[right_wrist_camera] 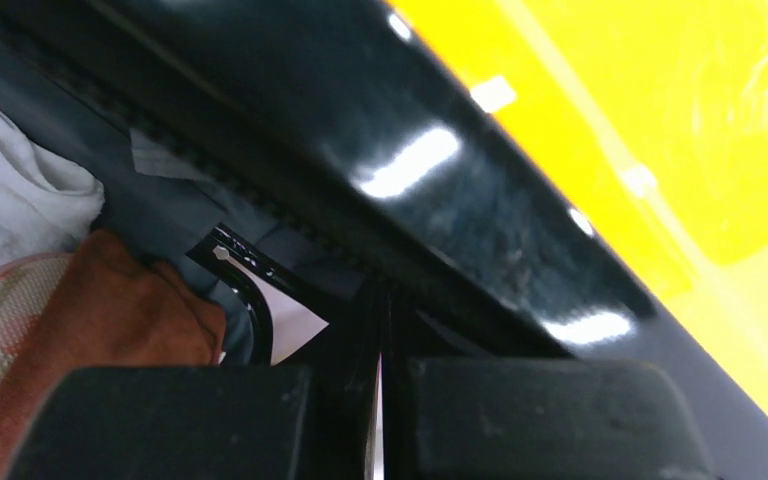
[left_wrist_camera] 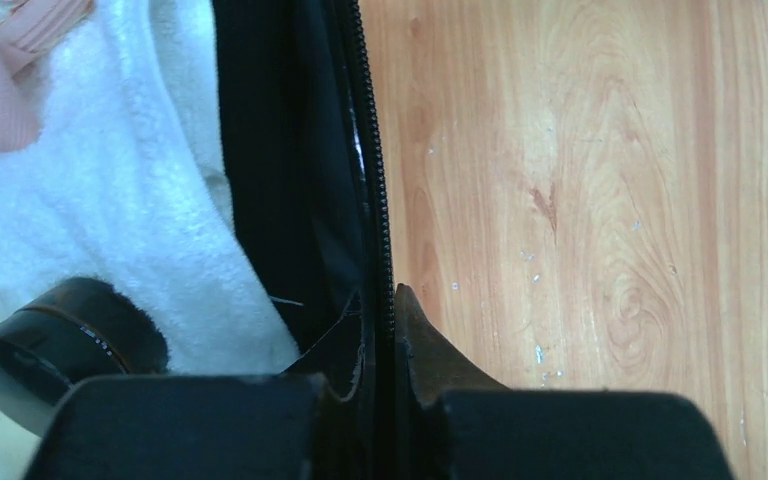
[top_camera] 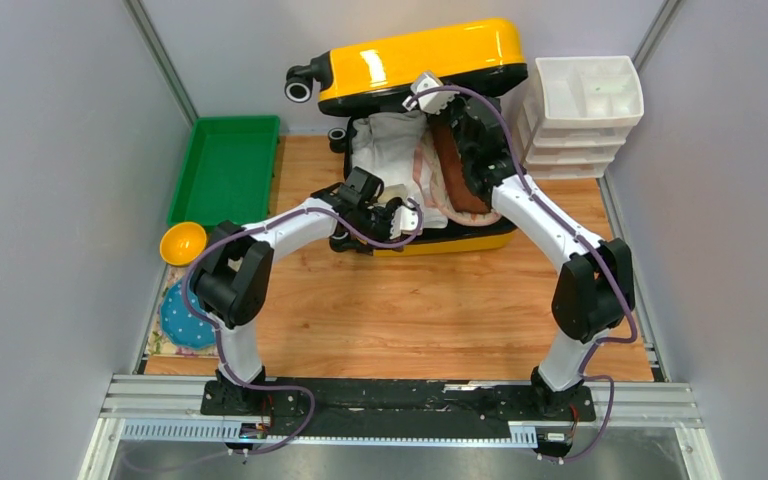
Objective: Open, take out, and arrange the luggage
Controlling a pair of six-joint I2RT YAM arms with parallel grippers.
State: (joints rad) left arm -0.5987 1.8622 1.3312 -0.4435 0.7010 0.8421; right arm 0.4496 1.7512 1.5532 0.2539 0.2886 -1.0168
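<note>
Pinching the zipper rim of the luggage (top_camera: 415, 55), left jaws are clamped on it; right jaws, pressed together, sit just under its raised lid. Best to brace that lid firmly.

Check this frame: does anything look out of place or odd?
Mildly: the left gripper is shut on the near zipper rim of the suitcase rather than on the clothes laid side by side inside. Nothing looks spilled or damaged.
</note>
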